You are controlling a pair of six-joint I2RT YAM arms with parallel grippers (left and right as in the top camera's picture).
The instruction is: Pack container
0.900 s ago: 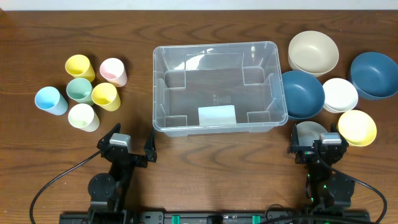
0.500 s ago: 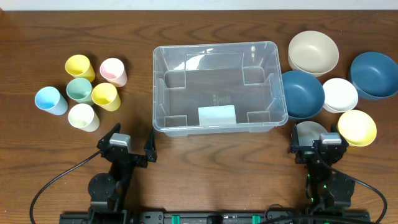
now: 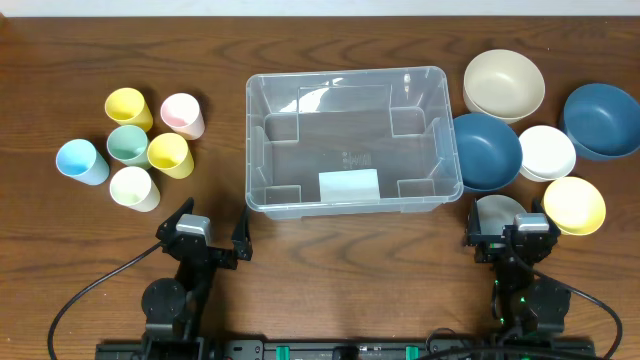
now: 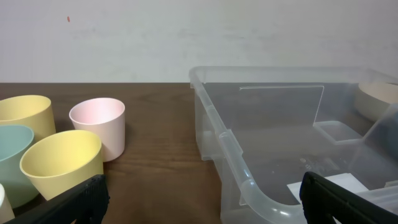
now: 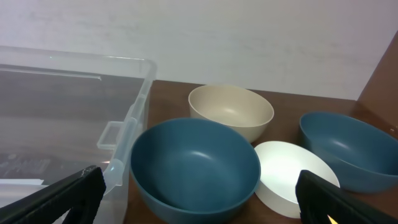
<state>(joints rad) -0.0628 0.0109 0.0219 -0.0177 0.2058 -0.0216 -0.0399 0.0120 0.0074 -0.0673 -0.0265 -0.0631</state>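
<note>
The clear container [image 3: 255,130] stands empty at the table's middle, a pale label on its base; it shows in the left wrist view [image 4: 242,162] and the right wrist view [image 5: 121,134]. Several cups sit left: yellow [image 3: 128,106], pink [image 3: 183,115], green [image 3: 127,143], yellow [image 3: 169,154], blue [image 3: 81,161], cream [image 3: 133,187]. Bowls sit right: beige [image 3: 503,84], blue [image 3: 487,151], blue [image 3: 600,120], white [image 3: 547,152], yellow [image 3: 574,205], grey [image 3: 497,211]. My left gripper [image 3: 211,232] is open and empty near the container's front left corner. My right gripper [image 3: 505,227] is open and empty, over the grey bowl.
A pale wall stands behind the table's far edge [image 4: 124,37]. Black cables [image 3: 80,300] run along the front edge by both arm bases. Bare wood [image 3: 350,260] lies between the grippers in front of the container.
</note>
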